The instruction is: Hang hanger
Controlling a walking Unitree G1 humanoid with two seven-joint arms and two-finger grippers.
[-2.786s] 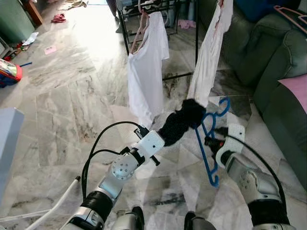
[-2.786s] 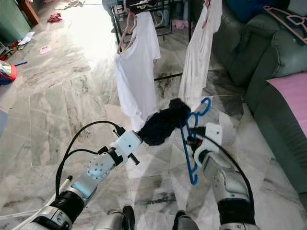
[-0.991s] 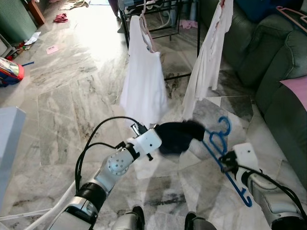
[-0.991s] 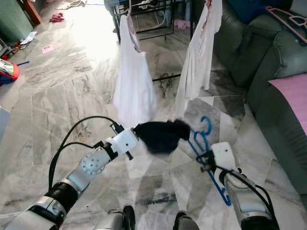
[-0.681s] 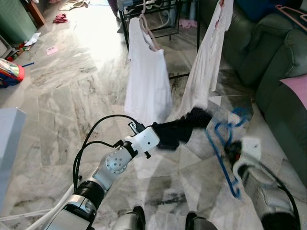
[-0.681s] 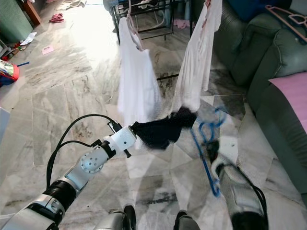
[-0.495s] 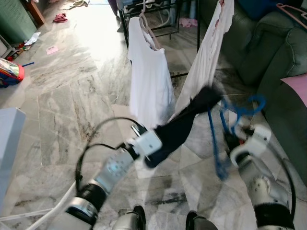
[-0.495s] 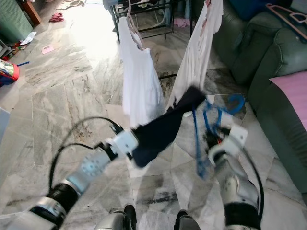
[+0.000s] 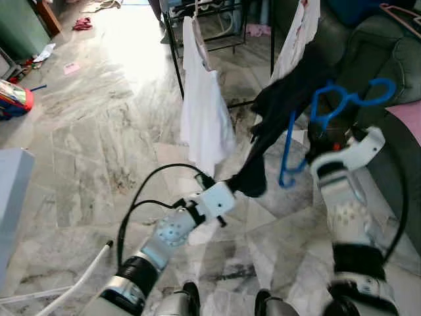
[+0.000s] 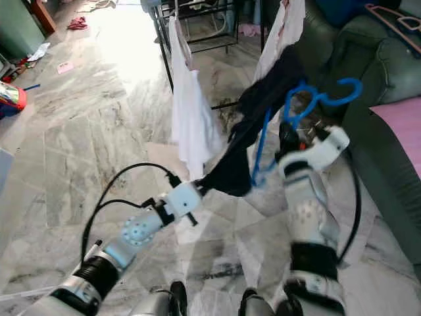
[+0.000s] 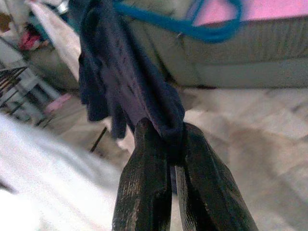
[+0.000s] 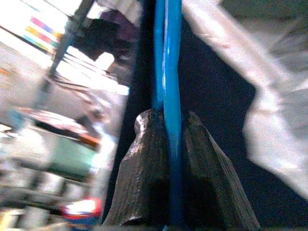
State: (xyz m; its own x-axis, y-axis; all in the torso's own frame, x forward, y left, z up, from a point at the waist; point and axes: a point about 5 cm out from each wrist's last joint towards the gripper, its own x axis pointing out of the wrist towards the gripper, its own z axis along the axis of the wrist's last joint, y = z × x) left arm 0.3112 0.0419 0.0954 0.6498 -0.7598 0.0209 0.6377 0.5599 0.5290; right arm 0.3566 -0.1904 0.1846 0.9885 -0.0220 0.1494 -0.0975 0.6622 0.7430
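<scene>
Floor: grey veined marble tiles [image 9: 85, 151] run from the robot's feet to the sunlit far end.
Left gripper: left gripper [image 11: 169, 144] has its two black fingers pinched on the lower end of the dark garment [image 9: 279, 115], low and near the robot.
Garment axis: it stretches upward and away from that pinch toward the blue hanger [image 9: 329, 112]; whether it is threaded on the hanger cannot be told.
Right gripper: right gripper [image 12: 166, 130] is raised, fingers closed on a blue bar of the hanger.
Hanger: held in the air before the drying rack [image 9: 223, 46], long axis roughly vertical, hook uppermost and curling toward the robot's right.
Beyond: a white shirt [image 9: 204, 112] hangs on the black rack; a second white garment [image 9: 296, 36] hangs further right.
Right side: green sofa [image 9: 385, 46] with a pink cushion [image 9: 409, 118], cut off by the frame.
Unclear: motion blur softens the wrist views.
</scene>
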